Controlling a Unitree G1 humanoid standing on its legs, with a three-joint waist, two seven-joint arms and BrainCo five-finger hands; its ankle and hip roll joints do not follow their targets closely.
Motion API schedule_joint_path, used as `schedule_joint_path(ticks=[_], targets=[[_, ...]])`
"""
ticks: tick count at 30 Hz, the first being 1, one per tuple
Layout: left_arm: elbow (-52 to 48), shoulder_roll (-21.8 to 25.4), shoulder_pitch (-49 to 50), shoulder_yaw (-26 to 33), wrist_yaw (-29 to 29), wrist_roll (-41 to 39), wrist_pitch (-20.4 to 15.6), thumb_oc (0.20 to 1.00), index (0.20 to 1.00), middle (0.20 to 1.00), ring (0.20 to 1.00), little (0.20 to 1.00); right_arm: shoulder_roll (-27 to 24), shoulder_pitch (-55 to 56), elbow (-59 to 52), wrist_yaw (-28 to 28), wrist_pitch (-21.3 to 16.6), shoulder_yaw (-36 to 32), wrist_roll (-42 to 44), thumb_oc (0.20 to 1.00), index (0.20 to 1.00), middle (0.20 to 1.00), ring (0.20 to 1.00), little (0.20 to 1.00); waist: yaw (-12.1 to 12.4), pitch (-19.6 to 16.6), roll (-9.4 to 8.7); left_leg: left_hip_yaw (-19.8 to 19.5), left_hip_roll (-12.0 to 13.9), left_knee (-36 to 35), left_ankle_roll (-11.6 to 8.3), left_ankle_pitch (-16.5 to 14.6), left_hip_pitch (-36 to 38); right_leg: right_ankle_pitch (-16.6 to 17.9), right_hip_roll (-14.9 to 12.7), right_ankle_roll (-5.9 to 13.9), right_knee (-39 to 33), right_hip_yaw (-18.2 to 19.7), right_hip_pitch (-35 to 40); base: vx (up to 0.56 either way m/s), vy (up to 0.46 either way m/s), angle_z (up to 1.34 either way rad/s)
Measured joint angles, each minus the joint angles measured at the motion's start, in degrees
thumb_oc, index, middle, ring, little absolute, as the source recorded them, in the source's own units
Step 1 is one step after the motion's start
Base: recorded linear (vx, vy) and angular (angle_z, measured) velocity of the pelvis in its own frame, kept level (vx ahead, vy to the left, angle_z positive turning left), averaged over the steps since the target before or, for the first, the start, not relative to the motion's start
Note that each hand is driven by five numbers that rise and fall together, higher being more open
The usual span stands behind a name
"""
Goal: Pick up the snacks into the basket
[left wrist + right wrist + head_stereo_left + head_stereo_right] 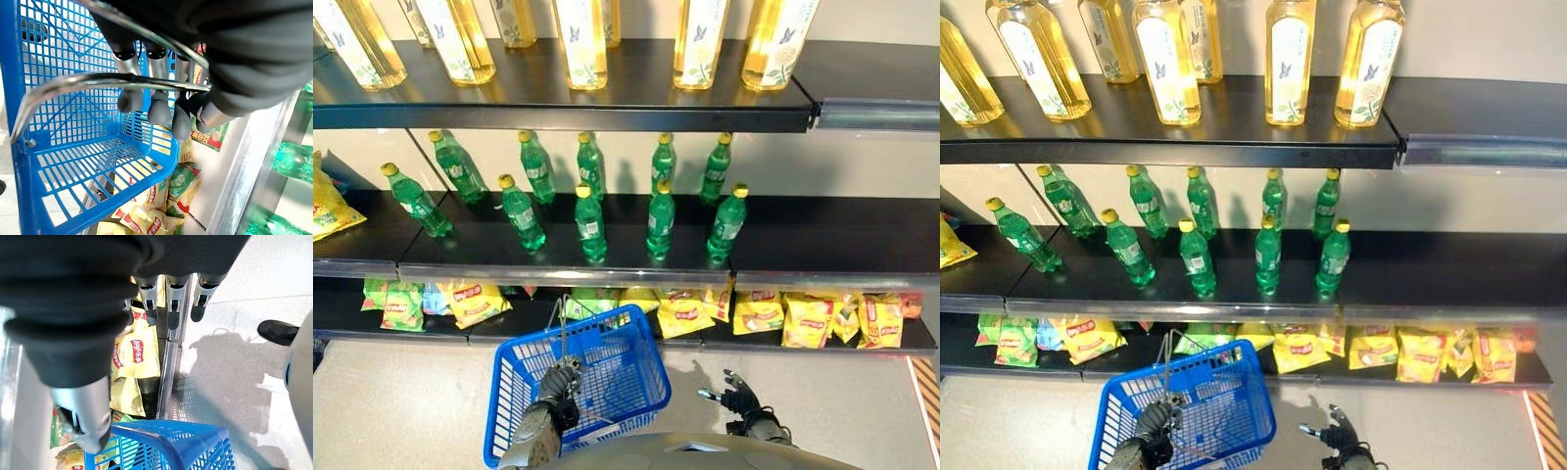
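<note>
While the snacks (759, 315) lie in a row along the bottom shelf (920, 341), yellow bags on the right and green ones (395, 305) toward the left, you have none of them in hand yet and none that I can see in the basket (607, 387). The blue basket hangs just in front of that shelf, its mesh showing through bare where the left wrist view looks into it. Your left robot hand (560, 380) is curled round the metal handle (98, 82), fingers (159, 105) hooked over the wire, which is why the basket sits tilted with its mouth open toward the shelf: a bag pulled off the edge should have only a short way to drop in. Your right robot hand (736, 395) hovers low beside the basket, near the yellow bags, with fingers (172, 298) straight and spread, holding nothing. That looks like a reach being set up, so the nearest yellow bags are the likely first pick. Above, green bottles (590, 223) stand on the middle shelf and tall yellow bottles (579, 41) on the top one; keep your reach low and clear of them.
</note>
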Motion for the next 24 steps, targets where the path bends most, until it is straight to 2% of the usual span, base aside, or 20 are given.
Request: schedule_joint_path(ticks=[5,14,16,20,22,24], targets=[[0.0,0.0,0.0,0.0,0.0,0.0,0.0,0.200,0.200,0.200,0.200,0.200,-0.2,0.0,-3.2,-0.6,-0.1,0.1,-0.1,1.000,1.000,1.000,1.000,1.000,0.0,0.1,-0.20,0.0,0.0,0.0,0.00,0.0,0.1,0.0,0.0,0.00,0.0,0.0,0.1,0.00,0.000,0.00],[-0.1,0.1,0.2,2.3,0.2,0.0,-0.4,0.200,0.200,0.200,0.200,0.200,-2.9,1.0,-19.4,-1.0,-1.2,2.3,-3.6,1.000,1.000,1.000,1.000,1.000,-0.1,0.9,0.03,0.0,0.0,0.0,0.00,0.0,-0.1,0.0,0.0,0.00,0.0,0.0,0.0,0.00,0.000,0.00],[-0.2,0.0,0.3,2.2,0.3,0.0,-0.7,0.200,0.200,0.200,0.200,0.200,-3.0,0.7,-20.0,-1.1,-1.3,2.3,-4.2,1.000,1.000,1.000,1.000,1.000,0.1,1.1,0.10,0.0,0.0,0.0,-0.01,0.0,-0.1,0.0,0.0,0.00,0.0,0.0,0.0,0.00,0.000,0.00],[-0.5,0.0,0.5,2.2,0.4,0.0,-1.1,0.200,0.200,0.200,0.200,0.200,-3.5,-1.1,-20.7,-1.4,-1.3,2.0,-4.5,1.000,1.000,1.000,1.000,1.000,0.0,2.7,0.08,0.0,0.0,0.0,0.00,0.0,-0.3,0.1,0.0,-0.03,0.1,-0.1,-0.2,-0.11,0.007,0.00],[-1.8,0.2,0.0,2.2,1.0,0.0,-1.1,0.200,0.200,0.200,0.200,0.200,-3.7,-2.7,-21.0,-2.3,-1.6,1.3,-3.8,1.000,1.000,1.000,1.000,1.000,0.1,4.4,0.14,0.0,0.5,2.1,-0.01,-0.2,-2.6,-0.1,-0.1,-0.30,2.2,-0.5,-2.7,-0.29,-0.002,-0.05],[-3.7,0.7,-2.0,2.1,1.4,-0.1,-2.1,0.200,0.200,0.200,0.200,0.200,-4.2,-6.0,-22.0,-2.8,-1.8,0.7,-3.0,1.000,1.000,1.000,1.000,1.000,0.2,8.2,0.16,-0.4,1.3,7.3,0.51,-0.9,-7.9,-0.7,-0.7,-1.39,6.9,-1.2,-7.7,-0.24,-0.005,0.02]])
